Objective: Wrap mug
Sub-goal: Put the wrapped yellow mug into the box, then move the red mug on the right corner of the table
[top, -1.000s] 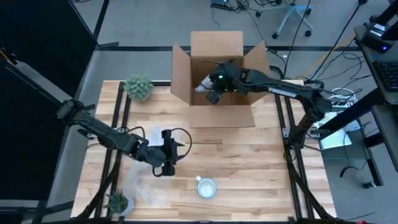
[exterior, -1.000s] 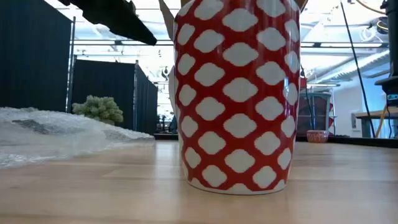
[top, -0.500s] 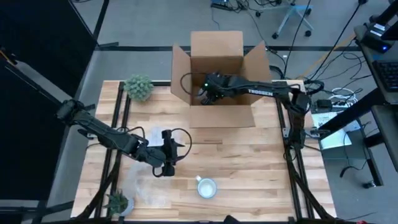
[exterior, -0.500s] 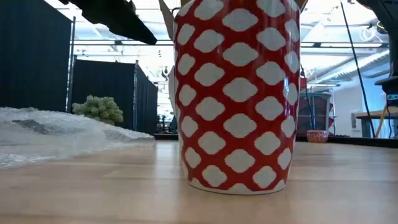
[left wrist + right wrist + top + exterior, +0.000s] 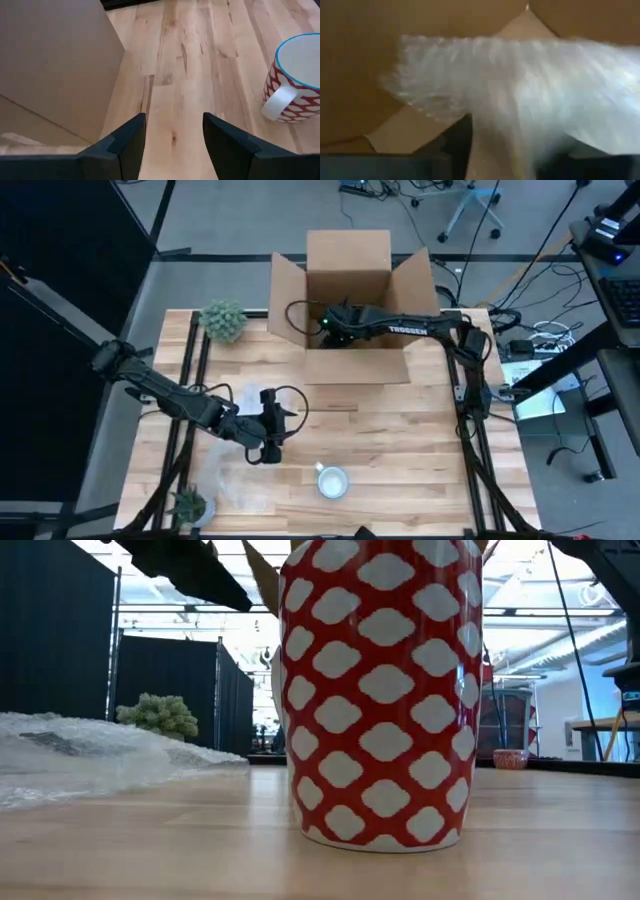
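Observation:
The red mug with white spots and a white handle stands upright on the wooden table near its front edge. No gripper touches it. A loose sheet of bubble wrap lies flat to its left. My left gripper hovers open over bare table to the mug's far left. My right gripper reaches down into the open cardboard box, shut on a bubble-wrapped bundle. My right gripper holds the bubble-wrapped bundle, whose wrap runs down between the two dark fingers in the wrist view. Motion blur and the wrap itself hide the exact place of contact. The bundle sits inside the box, in front of its brown walls.
Two small potted plants stand at the far left and the near left corner. The box's flaps stand open at the table's far middle. Bare wood lies between the box and the mug.
My right gripper has carried the bundle toward the table's left and down into the box. The box's left flap has swung a little outward. My left arm and the mug have kept still.

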Robot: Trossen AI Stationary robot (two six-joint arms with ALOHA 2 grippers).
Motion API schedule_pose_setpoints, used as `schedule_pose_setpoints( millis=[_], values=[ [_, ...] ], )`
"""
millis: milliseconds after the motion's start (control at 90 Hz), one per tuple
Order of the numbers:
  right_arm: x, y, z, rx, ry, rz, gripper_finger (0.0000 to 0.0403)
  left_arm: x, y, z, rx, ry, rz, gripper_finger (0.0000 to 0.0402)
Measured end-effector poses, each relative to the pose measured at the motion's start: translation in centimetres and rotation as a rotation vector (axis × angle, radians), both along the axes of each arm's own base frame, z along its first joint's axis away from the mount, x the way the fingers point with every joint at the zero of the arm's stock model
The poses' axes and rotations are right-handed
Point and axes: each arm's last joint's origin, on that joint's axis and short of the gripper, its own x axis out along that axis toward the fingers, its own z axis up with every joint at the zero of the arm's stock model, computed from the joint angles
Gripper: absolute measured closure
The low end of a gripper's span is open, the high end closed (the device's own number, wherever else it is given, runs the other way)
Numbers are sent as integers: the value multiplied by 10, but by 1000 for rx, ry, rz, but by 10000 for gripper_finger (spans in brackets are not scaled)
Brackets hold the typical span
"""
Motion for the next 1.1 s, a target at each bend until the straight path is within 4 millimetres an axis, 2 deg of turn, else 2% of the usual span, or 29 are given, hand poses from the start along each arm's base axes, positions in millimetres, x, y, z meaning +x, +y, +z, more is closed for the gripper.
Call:
schedule_pose_setpoints(
  millis=[144,267,433,589,678,833,1100],
  values=[
    [-14,8,41,-49,-88,19,163,0,0,0,1,1,0,222],
    [-35,24,88,-100,-199,43,144,0,0,0,1,2,0,222],
    [-70,64,150,-157,-370,112,141,0,0,0,2,3,0,222],
    [-99,110,187,-171,-492,225,144,0,0,0,0,2,0,222],
    [-112,138,198,-154,-521,312,144,0,0,0,0,2,0,222],
    [-126,184,203,-96,-531,452,144,0,0,0,-1,0,1,222],
    [-129,259,190,-143,-462,561,144,0,0,0,-2,0,1,222]
  ],
)
